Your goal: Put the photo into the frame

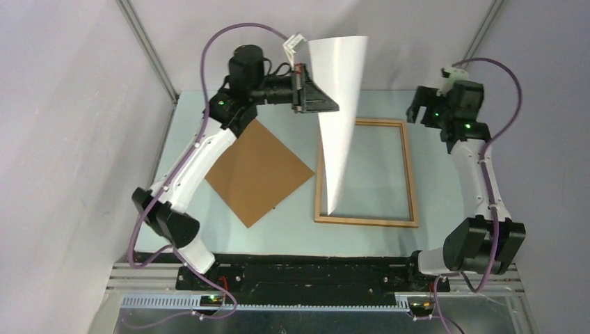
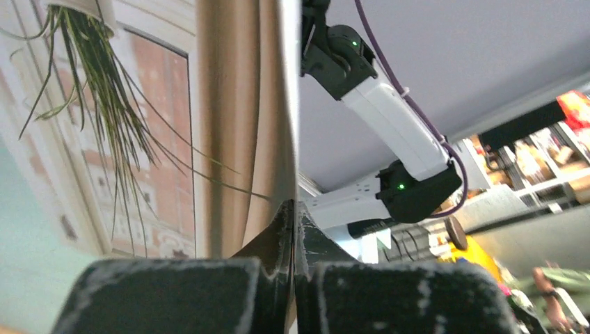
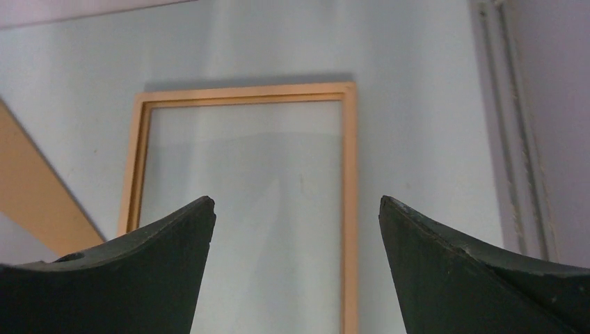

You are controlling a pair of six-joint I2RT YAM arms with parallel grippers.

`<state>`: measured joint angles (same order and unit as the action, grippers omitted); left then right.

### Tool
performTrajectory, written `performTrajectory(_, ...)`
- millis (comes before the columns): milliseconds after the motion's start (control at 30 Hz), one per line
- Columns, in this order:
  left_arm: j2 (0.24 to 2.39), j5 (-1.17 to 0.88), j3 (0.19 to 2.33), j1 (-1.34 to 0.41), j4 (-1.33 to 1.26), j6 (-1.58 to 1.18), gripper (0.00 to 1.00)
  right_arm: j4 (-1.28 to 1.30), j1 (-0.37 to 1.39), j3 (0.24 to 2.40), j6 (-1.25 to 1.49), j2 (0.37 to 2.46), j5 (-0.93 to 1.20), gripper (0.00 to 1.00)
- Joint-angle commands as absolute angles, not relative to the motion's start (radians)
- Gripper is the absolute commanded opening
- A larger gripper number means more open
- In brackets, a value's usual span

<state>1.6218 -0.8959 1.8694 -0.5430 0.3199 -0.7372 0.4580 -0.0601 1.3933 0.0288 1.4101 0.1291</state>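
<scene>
Two tools in play here. The left tool (image 2: pixel 293 233) was pressed tight on one edge of the photo (image 1: pixel 342 97), holding it up in the air. The sheet hung steeply with its white back toward the overhead camera, and its low corner dipped inside the near left corner of the frame (image 1: pixel 411 174). The right tool (image 3: pixel 296 229) was spread wide with nothing in it, hovering just past the frame's far right corner and looking down on it. The frame lay flat on the table (image 1: pixel 292 233), with the brown backing board (image 1: pixel 257 170) just left of the frame, turned diamond-wise.

My take on doing this step well: seat that low corner snug into the frame's near left corner first. Then lower the rest gradually so the sheet drops within the moulding instead of riding on top. I'd keep the pinch until most of the paper was down, since it looked floppy and curled and could fold or skid. The free tool could pin the loose edge.

Stuff I couldn't make out:
- whether the low corner was touching inside the frame or hanging just above it
- whether the frame held glass or which way up it lay
- part of the frame's left rail, hidden behind the sheet from overhead
- the frame's near end, cut off in the right wrist view
</scene>
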Motion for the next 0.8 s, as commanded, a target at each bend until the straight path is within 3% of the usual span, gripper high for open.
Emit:
performTrajectory(0, 1.698, -0.958, 1.995, -0.616, 0.303, -0.788, 0.00, 0.402, -0.158, 1.341, 0.076, 1.297, 0.248, 0.91)
performTrajectory(300, 1.832, -0.917, 1.909, -0.599, 0.294, -0.761, 0.00, 0.397, -0.240, 1.244, 0.063, 1.216, 0.259, 0.91)
performTrajectory(767, 2.338, -0.821, 1.920, -0.503, 0.291, -0.668, 0.00, 0.410, -0.250, 1.182, 0.031, 1.186, 0.238, 0.90)
